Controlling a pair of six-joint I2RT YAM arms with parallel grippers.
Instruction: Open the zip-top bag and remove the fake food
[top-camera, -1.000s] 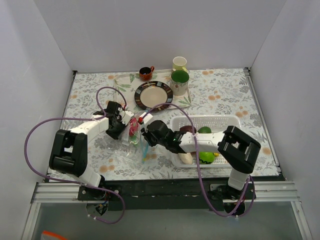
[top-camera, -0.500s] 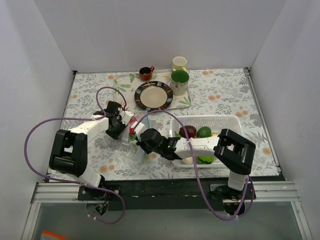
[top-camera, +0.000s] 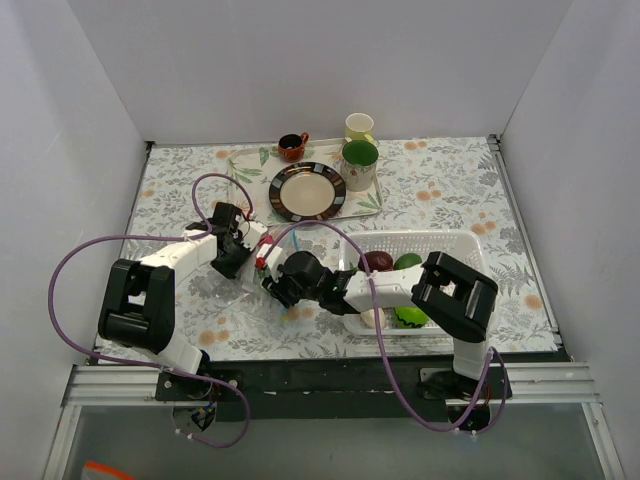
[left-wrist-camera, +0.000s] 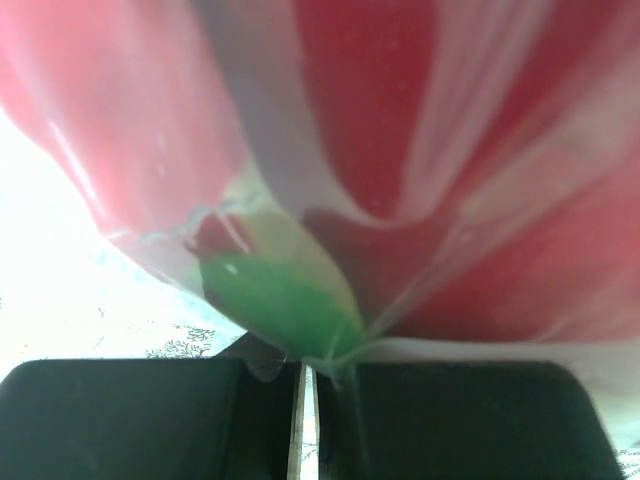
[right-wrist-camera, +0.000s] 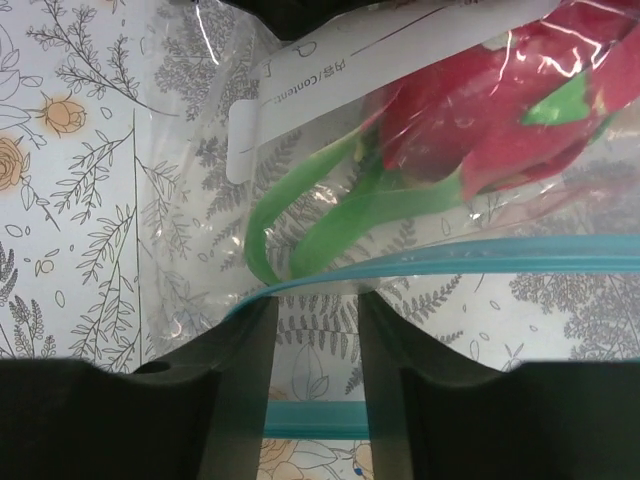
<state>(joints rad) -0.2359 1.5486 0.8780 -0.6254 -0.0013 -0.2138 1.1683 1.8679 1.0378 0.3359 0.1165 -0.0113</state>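
Observation:
The zip-top bag (top-camera: 245, 288) lies on the floral cloth at front left, and its clear plastic fills the right wrist view (right-wrist-camera: 200, 180). Its blue zip strip (right-wrist-camera: 480, 255) runs across my right fingertips, with a second strip lower down between the fingers. Red fake food (right-wrist-camera: 500, 120) with green stalks is inside the bag, and it also shows in the left wrist view (left-wrist-camera: 420, 150). My left gripper (top-camera: 238, 252) (left-wrist-camera: 303, 365) is shut on the bag's plastic. My right gripper (top-camera: 272, 285) (right-wrist-camera: 318, 305) is open at the bag's mouth.
A white perforated basket (top-camera: 450, 240) at front right holds dark brown, green and white toy foods. At the back, a tray carries a dark-rimmed plate (top-camera: 307, 190), a brown cup (top-camera: 291, 147), a green-lined mug (top-camera: 360, 163) and a cream cup (top-camera: 359, 127). White walls stand on three sides.
My right gripper has moved left and a little nearer, from beside the basket up to the bag's mouth. My left gripper has stayed put, holding the bag.

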